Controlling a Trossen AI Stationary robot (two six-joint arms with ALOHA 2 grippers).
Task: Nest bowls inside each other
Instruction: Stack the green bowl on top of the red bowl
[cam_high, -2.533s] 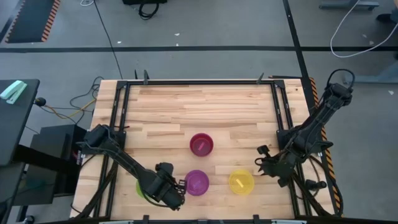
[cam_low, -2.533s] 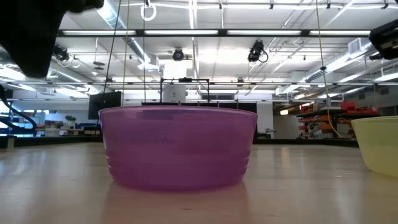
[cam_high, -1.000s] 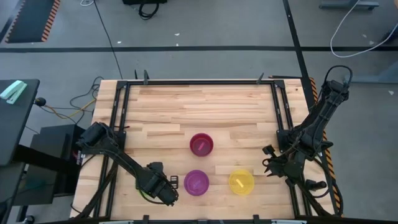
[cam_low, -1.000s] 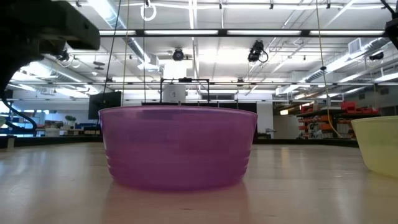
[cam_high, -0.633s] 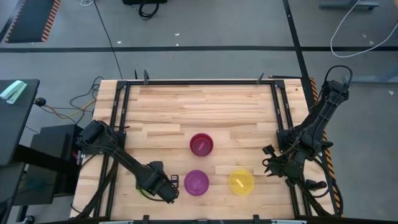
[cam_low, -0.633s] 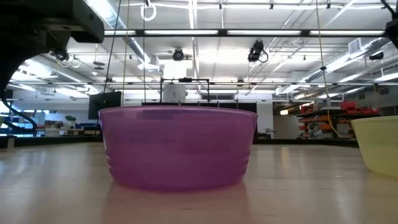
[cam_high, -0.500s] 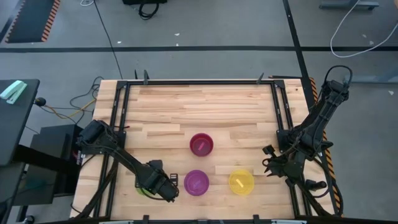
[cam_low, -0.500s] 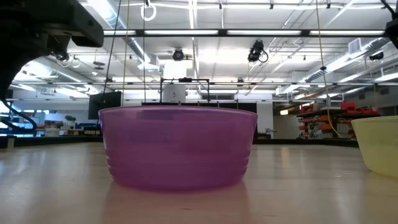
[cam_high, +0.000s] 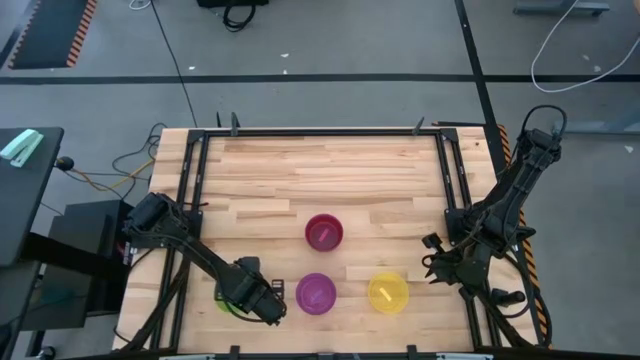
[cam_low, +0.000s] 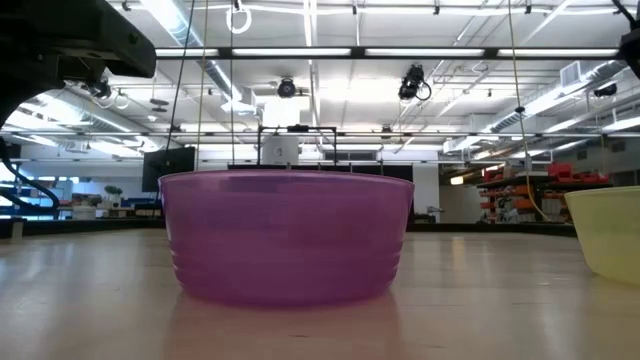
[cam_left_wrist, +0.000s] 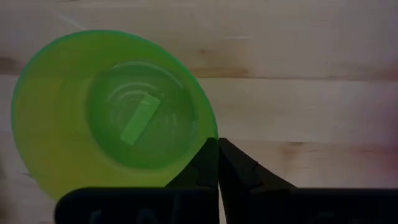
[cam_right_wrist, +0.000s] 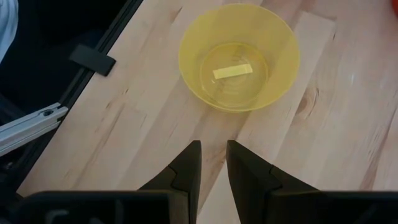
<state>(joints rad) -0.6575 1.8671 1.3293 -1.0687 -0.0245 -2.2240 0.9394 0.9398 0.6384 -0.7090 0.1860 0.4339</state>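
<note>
Four bowls show, all standing on their bases, three of them near the table's near edge and the pink one about mid-table. The green bowl (cam_high: 222, 304) (cam_left_wrist: 112, 118) is mostly hidden under my left arm. The purple bowl (cam_high: 316, 293) (cam_low: 287, 235) and the yellow bowl (cam_high: 388, 292) (cam_low: 608, 230) (cam_right_wrist: 239, 56) stand to its right, and the pink bowl (cam_high: 324, 232) farther in. Orange and blue bowls are not visible. My left gripper (cam_high: 262, 300) (cam_left_wrist: 217, 144) is shut at the green bowl's rim. My right gripper (cam_high: 432, 266) (cam_right_wrist: 213, 149) hovers to the right of the yellow bowl, open by a narrow gap. My left gripper pinches the green bowl's rim (cam_left_wrist: 211, 127) on the side facing the purple bowl. One finger (cam_left_wrist: 199, 163) stands over the bowl's inside, the other outside. It comes from above, pointing down. Whether the bowl is lifted off the table I cannot tell.
Black frame rails run along the table's left side (cam_high: 190, 200) and right side (cam_high: 455, 200) (cam_right_wrist: 93, 59). The far half of the wooden table (cam_high: 320, 170) holds no objects. The purple bowl stands a short gap to the right of my left gripper.
My left gripper stood next to the purple bowl some two seconds ago and has drawn back toward the table's left edge, over the green bowl's rim. In the last second it has barely shifted. The bowls have stayed in place.
</note>
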